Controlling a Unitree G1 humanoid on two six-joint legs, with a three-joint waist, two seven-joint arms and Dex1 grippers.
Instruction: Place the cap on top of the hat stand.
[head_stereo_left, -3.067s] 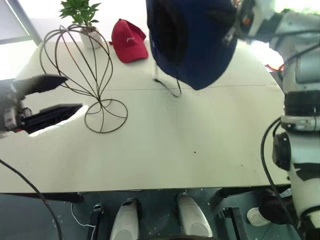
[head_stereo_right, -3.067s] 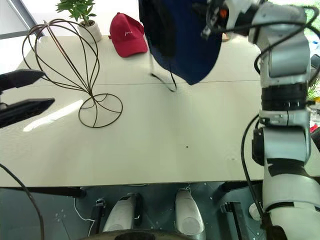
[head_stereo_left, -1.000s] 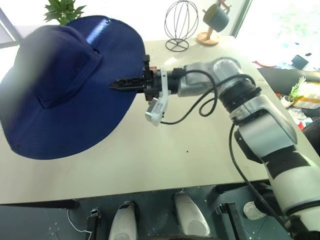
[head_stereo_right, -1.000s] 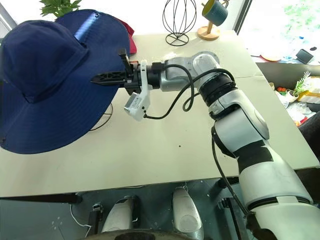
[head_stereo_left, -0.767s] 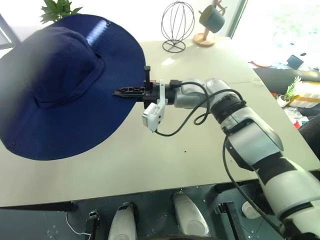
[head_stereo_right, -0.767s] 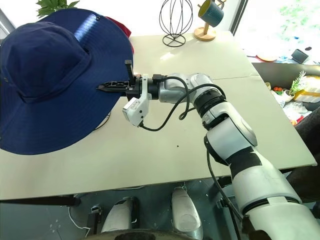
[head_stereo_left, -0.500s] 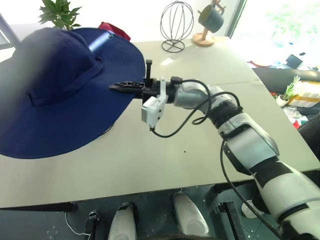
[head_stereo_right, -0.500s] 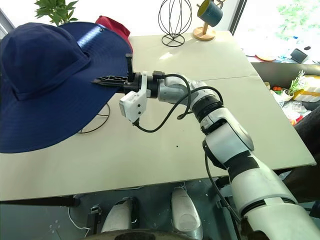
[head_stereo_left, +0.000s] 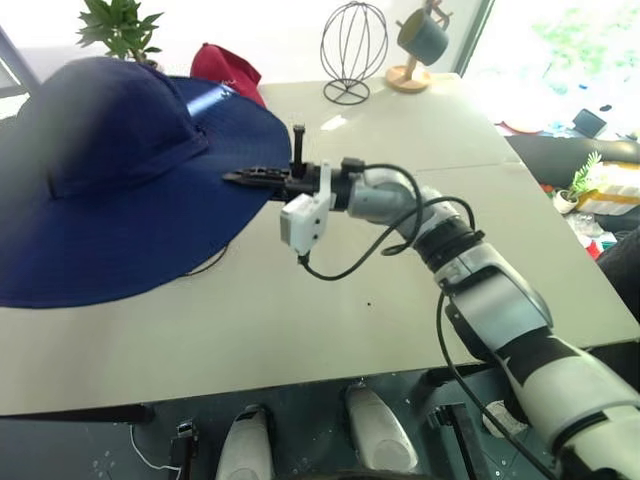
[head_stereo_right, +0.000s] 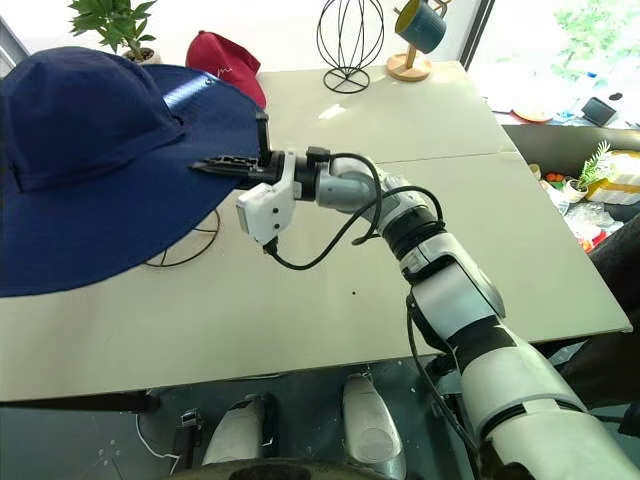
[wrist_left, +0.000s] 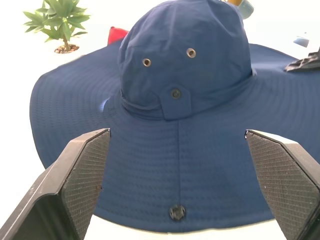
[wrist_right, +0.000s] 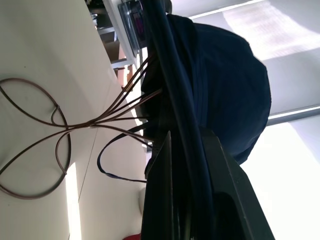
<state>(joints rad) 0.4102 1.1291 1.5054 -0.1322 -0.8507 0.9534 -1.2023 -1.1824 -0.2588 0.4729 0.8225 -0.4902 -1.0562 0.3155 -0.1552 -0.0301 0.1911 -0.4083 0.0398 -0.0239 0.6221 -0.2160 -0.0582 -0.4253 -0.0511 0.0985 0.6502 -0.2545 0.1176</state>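
The cap (head_stereo_right: 95, 160) sat level over the hat stand (head_stereo_right: 185, 245), with its soft top upward and its wide brim spread around. Of the stand, only a part of the round wire base showed under the brim on the table (head_stereo_right: 330, 300); in the right wrist view the thin wires rose up into the inside of the cap, so the cap seemed to be already on the frame or very close above it (I could not tell if its weight rested there).

The right gripper (head_stereo_right: 225, 164) reached level from the side away from the stand and its two black fingers were closed flat on the edge of the brim nearest to it. The left gripper (wrist_left: 180, 175) was on the opposite side of the stand, with its two pads wide apart and nothing between them, looking at the back of the cap.

The cap looked light and floppy. The fabric was thin, so the brim would probably bend and hang down when it is held at one point only. The chin cord hung loose below, near the stand's wires, and it might catch on them. In my judgement the brim edge was the good place to hold.
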